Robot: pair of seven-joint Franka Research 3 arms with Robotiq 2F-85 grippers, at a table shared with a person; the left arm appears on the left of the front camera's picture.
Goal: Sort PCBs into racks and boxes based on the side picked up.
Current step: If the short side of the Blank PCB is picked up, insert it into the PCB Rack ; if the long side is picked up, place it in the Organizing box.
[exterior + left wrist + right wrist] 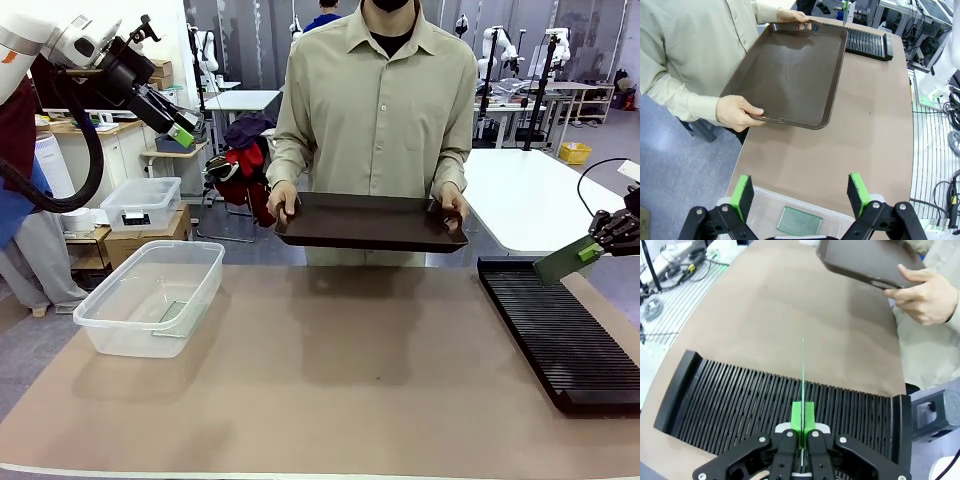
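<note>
My right gripper (603,240) (802,416) is shut on a green PCB (565,262). In the right wrist view the PCB (802,370) shows edge-on, upright over the slots of the black rack (740,405). The rack (560,330) lies along the table's right side. A second green PCB (172,312) (800,221) lies flat in the clear box (150,295) (771,200) at the left. My left gripper (180,130) (800,195) hangs high above that box, open, with nothing between its fingers (743,195).
A person at the far side holds a dark brown tray (370,222) (790,75) (865,260) by both ends, above the table's far edge. A smaller lidded clear box (140,205) stands behind the table on the left. Bare brown tabletop (350,380) spans the middle.
</note>
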